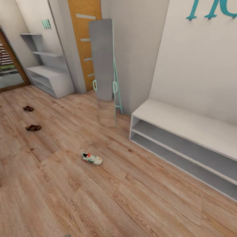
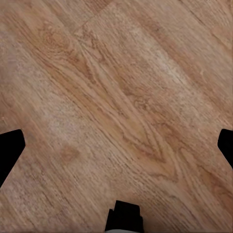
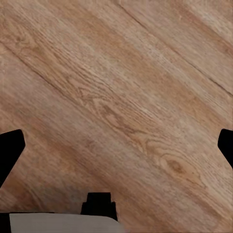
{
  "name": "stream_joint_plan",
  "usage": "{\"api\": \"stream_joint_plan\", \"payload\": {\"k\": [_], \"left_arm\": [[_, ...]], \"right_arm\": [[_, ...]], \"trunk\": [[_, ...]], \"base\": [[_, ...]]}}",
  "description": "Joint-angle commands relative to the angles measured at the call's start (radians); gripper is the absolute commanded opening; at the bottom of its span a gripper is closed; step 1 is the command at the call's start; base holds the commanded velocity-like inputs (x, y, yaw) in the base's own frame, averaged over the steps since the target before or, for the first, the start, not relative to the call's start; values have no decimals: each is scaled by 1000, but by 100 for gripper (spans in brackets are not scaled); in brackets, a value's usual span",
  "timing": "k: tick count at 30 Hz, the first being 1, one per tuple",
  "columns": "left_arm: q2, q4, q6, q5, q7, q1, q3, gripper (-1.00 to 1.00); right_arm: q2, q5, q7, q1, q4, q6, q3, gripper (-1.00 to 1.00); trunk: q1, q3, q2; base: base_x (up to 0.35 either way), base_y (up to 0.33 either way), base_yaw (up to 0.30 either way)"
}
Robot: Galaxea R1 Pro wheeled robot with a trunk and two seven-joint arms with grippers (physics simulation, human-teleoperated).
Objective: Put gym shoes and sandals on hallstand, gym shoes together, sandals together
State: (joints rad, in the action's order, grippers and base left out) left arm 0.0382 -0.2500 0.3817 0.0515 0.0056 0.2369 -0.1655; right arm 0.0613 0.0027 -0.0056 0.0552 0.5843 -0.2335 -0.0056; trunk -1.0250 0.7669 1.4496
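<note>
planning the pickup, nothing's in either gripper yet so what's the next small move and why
Probably roll the base toward the gym shoe, the nearest footwear, lying alone on the corridor floor. Both wrist views show bare planks between wide-spread fingers, so nothing is within reach. The two sandals lie farther off; the hallstand stands to the right.

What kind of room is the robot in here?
Likely a home entrance corridor: a low shoe rack against the wall, a standing mirror beside a wooden door, and a gym shoe and two sandals on the wood-plank floor.
</note>
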Motion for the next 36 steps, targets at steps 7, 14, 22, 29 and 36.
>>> {"api": "stream_joint_plan", "payload": {"k": [7,14,22,29,36], "left_arm": [[1,2,3,5,0,1,3,100],[2,2,3,5,0,0,3,100],[9,2,3,5,0,0,3,100],[13,2,3,5,0,0,3,100],[15,2,3,5,0,0,3,100]], "right_arm": [[0,0,-1,0,0,-3,-1,100],[0,0,-1,0,0,-3,-1,100],[0,0,-1,0,0,-3,-1,100],[0,0,-1,0,0,-3,-1,100],[0,0,-1,0,0,-3,-1,100]], "trunk": [[0,7,0],[0,13,0],[0,21,0],[0,27,0],[0,34,0]], "base": [[89,304,242],[178,276,242],[232,234,242],[267,202,242],[290,157,242]]}}
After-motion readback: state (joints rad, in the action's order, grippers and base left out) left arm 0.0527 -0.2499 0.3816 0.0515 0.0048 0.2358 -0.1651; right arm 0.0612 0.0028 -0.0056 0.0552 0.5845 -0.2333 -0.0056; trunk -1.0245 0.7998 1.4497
